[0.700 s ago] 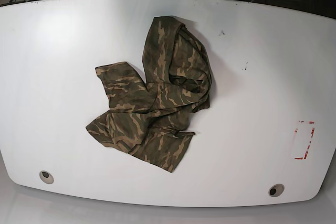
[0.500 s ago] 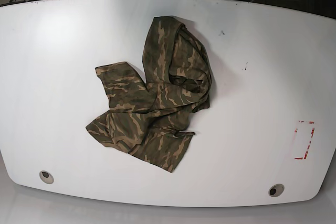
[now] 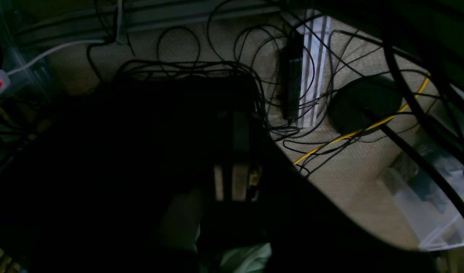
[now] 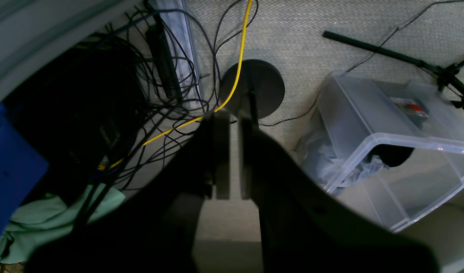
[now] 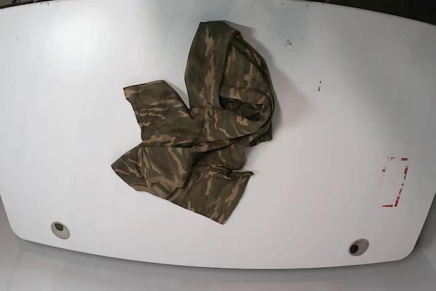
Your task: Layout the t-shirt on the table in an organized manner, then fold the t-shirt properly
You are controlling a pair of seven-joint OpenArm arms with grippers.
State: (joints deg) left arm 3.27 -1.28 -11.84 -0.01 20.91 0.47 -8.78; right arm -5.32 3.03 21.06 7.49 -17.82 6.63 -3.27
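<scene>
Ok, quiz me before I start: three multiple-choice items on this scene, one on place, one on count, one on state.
1. Where is the t-shirt?
A. Near the table's middle
B. On the red rectangle
C. Hanging off the edge

2. How many round holes show in the table?
A. One
B. Two
C. Four

3. How does the shirt lie?
A. Folded
B. Spread flat
C. Crumpled

Answers: 1 A, the red rectangle lies far off to one side; 2 B, one hole near each front corner; 3 C, it is bunched in overlapping folds.
</scene>
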